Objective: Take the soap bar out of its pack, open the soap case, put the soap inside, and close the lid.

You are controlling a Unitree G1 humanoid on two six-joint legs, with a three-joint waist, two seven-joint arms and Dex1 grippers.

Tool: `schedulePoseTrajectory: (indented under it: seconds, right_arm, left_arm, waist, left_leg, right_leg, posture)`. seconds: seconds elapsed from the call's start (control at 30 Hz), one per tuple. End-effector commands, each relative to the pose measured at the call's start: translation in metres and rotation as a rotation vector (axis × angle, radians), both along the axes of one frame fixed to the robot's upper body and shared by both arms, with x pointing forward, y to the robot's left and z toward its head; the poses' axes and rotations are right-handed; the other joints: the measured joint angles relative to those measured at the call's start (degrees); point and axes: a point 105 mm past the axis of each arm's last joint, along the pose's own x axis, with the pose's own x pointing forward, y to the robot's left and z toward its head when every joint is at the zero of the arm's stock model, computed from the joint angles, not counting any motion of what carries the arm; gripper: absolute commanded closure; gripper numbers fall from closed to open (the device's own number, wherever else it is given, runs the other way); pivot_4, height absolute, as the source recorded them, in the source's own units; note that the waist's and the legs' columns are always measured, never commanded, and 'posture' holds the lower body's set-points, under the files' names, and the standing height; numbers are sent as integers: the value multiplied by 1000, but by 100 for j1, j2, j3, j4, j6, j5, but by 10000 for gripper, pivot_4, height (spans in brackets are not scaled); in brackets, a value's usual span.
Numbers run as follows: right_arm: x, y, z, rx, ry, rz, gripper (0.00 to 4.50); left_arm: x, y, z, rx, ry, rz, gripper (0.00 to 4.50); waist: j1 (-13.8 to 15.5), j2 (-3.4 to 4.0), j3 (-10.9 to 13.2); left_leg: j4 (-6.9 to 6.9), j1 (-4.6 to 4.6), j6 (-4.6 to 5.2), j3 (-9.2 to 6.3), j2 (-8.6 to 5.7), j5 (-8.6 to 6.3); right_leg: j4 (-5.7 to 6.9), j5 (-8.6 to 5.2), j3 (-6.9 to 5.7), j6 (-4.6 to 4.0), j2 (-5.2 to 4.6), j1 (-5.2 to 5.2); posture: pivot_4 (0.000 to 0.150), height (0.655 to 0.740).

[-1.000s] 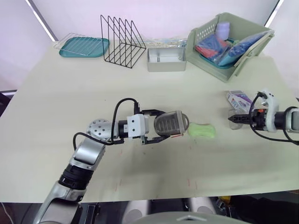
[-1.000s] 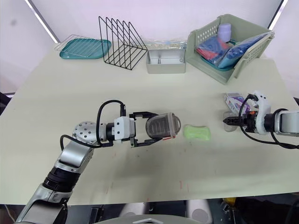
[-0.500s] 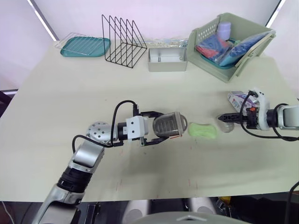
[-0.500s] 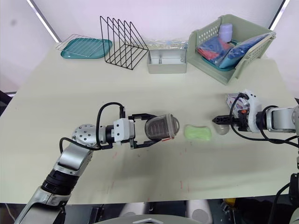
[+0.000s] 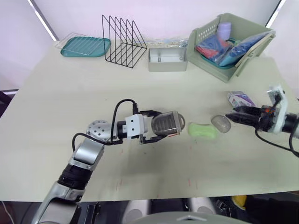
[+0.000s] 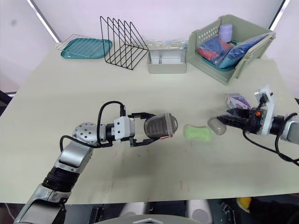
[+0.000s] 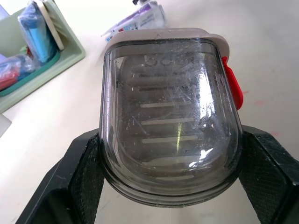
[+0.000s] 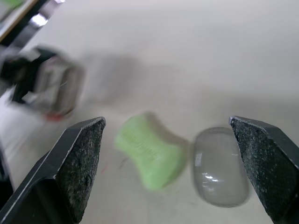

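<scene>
my left claw (image 5: pixel 159 126) is clamped across the smoky soap case (image 7: pixel 170 116), one black finger on each long side. the case lies on its side low over the table (image 5: pixel 70 93), its rim and red latch at the far end, toward the soap bar (image 5: pixel 202 130). the green soap lies bare on the table just beyond that rim, not touching it. next to the soap on its other side is the clear lid (image 5: pixel 221 123), lying flat. my right claw (image 5: pixel 231 116) points at the lid with its fingers spread wide and nothing between them. its tips are well above the table, clear of the lid. the soap pack (image 5: pixel 240 98) lies near, behind that claw. well back stand a green basket (image 5: pixel 205 32), a metal tin (image 5: pixel 167 60), a wire rack (image 5: pixel 124 42) and a teal tray (image 5: pixel 85 46).
</scene>
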Motion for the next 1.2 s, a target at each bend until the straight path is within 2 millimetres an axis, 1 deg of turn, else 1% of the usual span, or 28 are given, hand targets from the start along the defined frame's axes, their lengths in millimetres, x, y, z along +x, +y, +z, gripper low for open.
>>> schedulePoseTrajectory:
  seconds: [0.03,0.17,0.27,0.37,0.57,0.67,0.77,0.83,0.9,1.03,1.2]
  right_arm:
    - [-32,12,-11,-87,-288,256,568]
    - [-52,17,-34,-106,-406,360,568]
    - [-57,21,-48,-73,-482,344,568]
    - [-62,23,-56,-53,-494,340,568]
    - [-68,28,-64,-36,-496,345,568]
    - [-68,29,-66,-34,-491,334,568]
    - [-67,29,-67,-35,-488,323,568]
    - [-66,29,-68,-39,-489,316,568]
    - [-65,29,-68,-40,-489,302,568]
    - [-64,30,-68,-36,-486,293,568]
    - [-64,32,-68,-27,-482,291,568]
  left_arm:
    - [6,2,11,-9,-39,-7,9026]
    - [10,3,10,3,-28,-8,9026]
    - [10,2,5,49,7,-32,9026]
    - [11,1,-1,111,49,-54,9026]
    - [15,0,-6,259,104,-88,9026]
    - [22,-5,-3,315,99,-94,9026]
    - [25,-18,2,332,104,-107,9026]
    - [26,-24,2,376,115,-107,9026]
    - [27,-25,-3,448,126,-108,9026]
    - [31,-25,-5,528,134,-100,9026]
    - [37,-32,2,543,121,-96,9026]
  waist:
    - [8,0,0]
    - [-55,0,0]
    - [-54,-3,-1]
    - [-38,-3,-1]
    - [-20,-3,-1]
    - [-15,-3,-1]
    - [-16,-3,-1]
    - [-15,-3,-1]
    - [-18,-3,-1]
    - [-38,-3,-1]
    - [-33,-3,-1]
  left_leg:
    - [1,0,0,0,-1,0]
    - [4,11,-1,7,-1,0]
    - [2,21,-1,10,6,0]
    - [2,21,-2,8,4,1]
    - [3,22,-2,1,-1,1]
    - [3,26,-2,1,-2,1]
    - [4,27,-2,-3,-3,1]
    - [5,27,-2,-3,-4,1]
    - [5,27,-1,-5,-5,1]
    - [5,27,-2,-7,-5,1]
    - [6,28,-2,-7,-5,1]
  right_leg:
    - [0,0,0,0,0,0]
    - [3,2,9,5,-1,5]
    - [4,3,12,6,5,8]
    - [3,3,14,5,3,9]
    - [2,3,10,5,2,15]
    - [1,3,10,5,2,22]
    - [0,3,6,5,3,26]
    - [-1,3,6,5,3,27]
    - [0,3,5,6,3,28]
    - [0,3,5,5,5,27]
    - [0,3,4,5,4,29]
  posture:
    - [1500,7400]
    - [1500,7400]
    - [1500,7400]
    - [1500,7400]
    - [1500,7400]
    - [1500,7400]
    - [1500,7400]
    - [1500,7400]
    - [1500,7400]
    - [1500,7400]
    - [1500,7400]
